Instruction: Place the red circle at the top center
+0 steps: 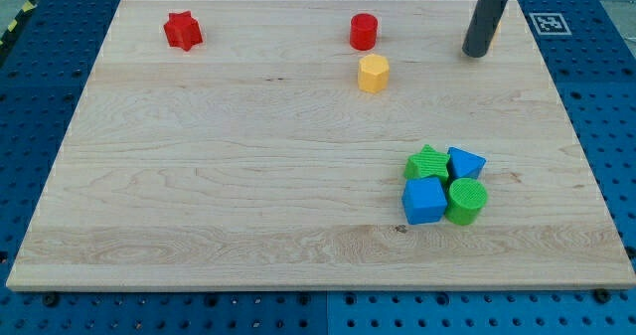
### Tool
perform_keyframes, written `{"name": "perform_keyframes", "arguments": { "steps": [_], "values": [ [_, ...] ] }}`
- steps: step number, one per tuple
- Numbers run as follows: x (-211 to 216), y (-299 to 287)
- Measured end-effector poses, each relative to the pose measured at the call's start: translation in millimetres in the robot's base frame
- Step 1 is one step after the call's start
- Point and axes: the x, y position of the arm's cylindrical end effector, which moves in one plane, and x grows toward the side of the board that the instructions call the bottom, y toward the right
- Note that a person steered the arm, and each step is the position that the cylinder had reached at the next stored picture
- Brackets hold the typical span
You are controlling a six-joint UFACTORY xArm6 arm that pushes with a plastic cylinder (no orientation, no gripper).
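Note:
The red circle (364, 31) stands near the top edge of the wooden board (199, 176), a little right of centre. My tip (476, 52) touches the board to the right of the red circle, well apart from it. A yellow hexagon block (374, 74) sits just below the red circle, not touching it. A red star (183, 30) lies at the view's top left.
A cluster sits at the lower right: green star (427, 162), blue triangle-like block (464, 163), blue cube (425, 200) and green circle (467, 201), all touching. A blue pegboard (596, 96) surrounds the board, with a marker tag (549, 22) at the top right.

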Motion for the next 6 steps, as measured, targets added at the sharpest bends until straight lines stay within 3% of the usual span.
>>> {"name": "perform_keyframes", "arguments": {
  "steps": [3,5,6],
  "values": [
    [-43,-89],
    [-46,-159],
    [-50,-141]
  ]
}}
